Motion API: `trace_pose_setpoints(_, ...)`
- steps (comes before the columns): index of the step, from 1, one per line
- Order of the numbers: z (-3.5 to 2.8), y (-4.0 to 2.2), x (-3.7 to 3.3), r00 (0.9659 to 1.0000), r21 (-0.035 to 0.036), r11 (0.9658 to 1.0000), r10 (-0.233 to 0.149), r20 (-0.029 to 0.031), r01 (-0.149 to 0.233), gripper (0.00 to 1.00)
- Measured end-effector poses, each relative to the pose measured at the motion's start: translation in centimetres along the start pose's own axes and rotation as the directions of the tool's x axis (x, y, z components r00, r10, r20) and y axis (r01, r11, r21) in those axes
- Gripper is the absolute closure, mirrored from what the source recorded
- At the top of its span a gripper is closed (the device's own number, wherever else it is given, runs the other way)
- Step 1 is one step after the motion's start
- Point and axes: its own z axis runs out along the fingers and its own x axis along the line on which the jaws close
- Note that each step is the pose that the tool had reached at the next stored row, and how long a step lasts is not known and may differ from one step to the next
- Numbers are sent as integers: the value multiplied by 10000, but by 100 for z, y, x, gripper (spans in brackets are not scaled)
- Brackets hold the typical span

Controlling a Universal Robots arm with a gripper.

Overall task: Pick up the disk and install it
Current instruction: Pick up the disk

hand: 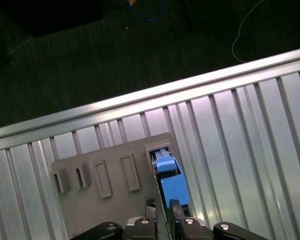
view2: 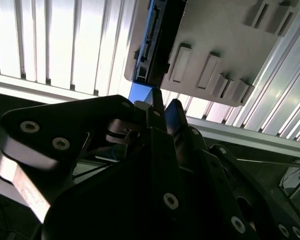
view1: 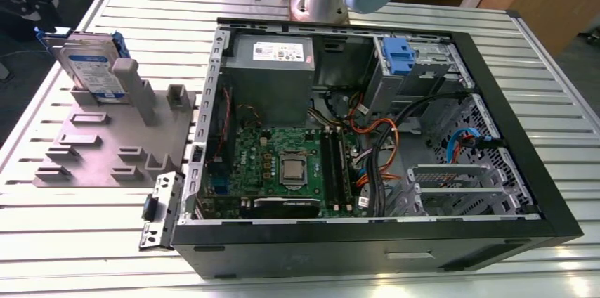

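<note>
on the slatted table: disk in its stand, not yet installed

on the slatted metal table [view1: 84, 242], an open black computer case [view1: 375, 242] lies beside a grey slotted fixture plate [view1: 94, 150]. the disk [view1: 91, 66] stands on edge in a slot of that plate, well apart from the case. in the first wrist view the gripper [hand: 162, 206] points at the disk's blue edge; whether it is apart or clamped cannot be told. lifting and installing both look undone.
</note>
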Motion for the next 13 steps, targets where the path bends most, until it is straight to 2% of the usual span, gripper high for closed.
trace_pose_setpoints(13,5,2,0,10000,27,10000,-27,23,27,74)
